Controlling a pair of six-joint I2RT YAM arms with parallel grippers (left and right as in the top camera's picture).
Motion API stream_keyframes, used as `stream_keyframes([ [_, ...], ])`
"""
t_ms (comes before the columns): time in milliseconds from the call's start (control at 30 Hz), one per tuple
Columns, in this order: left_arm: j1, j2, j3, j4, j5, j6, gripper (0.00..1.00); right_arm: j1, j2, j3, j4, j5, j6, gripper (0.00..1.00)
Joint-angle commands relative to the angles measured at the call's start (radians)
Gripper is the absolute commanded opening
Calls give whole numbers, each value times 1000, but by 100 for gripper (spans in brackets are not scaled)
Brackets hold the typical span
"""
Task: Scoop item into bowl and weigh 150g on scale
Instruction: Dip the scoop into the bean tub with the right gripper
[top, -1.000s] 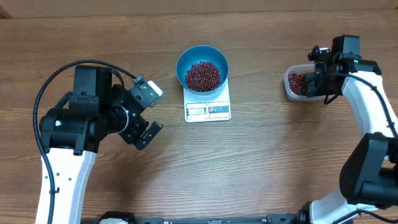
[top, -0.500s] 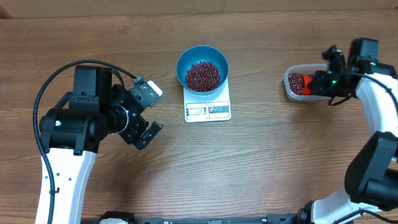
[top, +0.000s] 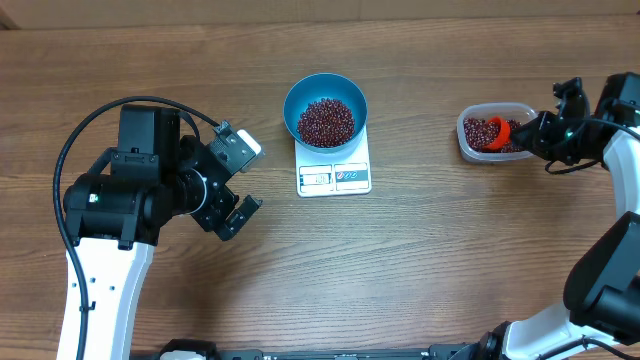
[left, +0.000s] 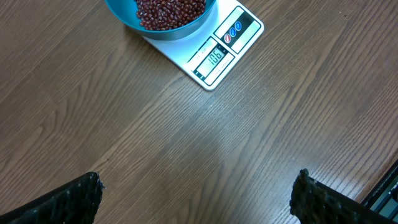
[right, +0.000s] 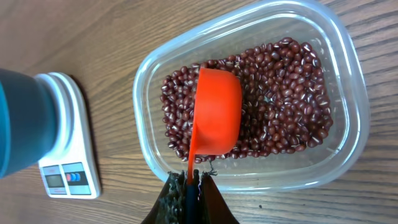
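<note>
Overhead, the blue bowl (top: 291, 108) stands on the white scale (top: 335, 178), which sits about midway between the left and right edges of the worktop (top: 420, 270), toward the far edge. A heap of dark red beans (top: 326, 121) fills the bottom of the bowl. The scale's display and buttons stick out from under the bowl on the near side. In the left wrist view the display shows digits, but they are too small to read with certainty.

Toward the right edge of the worktop, level with the bowl and well apart from it, is a clear plastic tub (top: 463, 142) with more of the same beans spread over its floor. The right end effector (top: 541, 136) reaches in from the right edge. Its fingers are closed tight on the thin handle of a red-orange measuring cup (top: 499, 133). In the right wrist view the cup lies inside the tub over the beans with its rounded outside facing the camera. How deep it sits in them cannot be told.

The left end effector (top: 249, 178) hangs above bare wood on the left half of the worktop, well apart from the scale. Its fingers are spread as wide as they go and hold nothing. The left wrist view shows only their two dark tips at the lower corners, with the scale and bowl beyond.
</note>
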Motion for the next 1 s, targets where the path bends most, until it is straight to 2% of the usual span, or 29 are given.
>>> stream_keyframes([
  [0,-2,2,-5,0,0,-10,100,-25,4,23,2,-84,15,4],
  [567,-2,2,-5,1,0,-10,100,-126,4,23,-40,-222,14,4],
  [967,-2,2,-5,0,0,-10,99,-134,4,23,-51,-372,11,4],
])
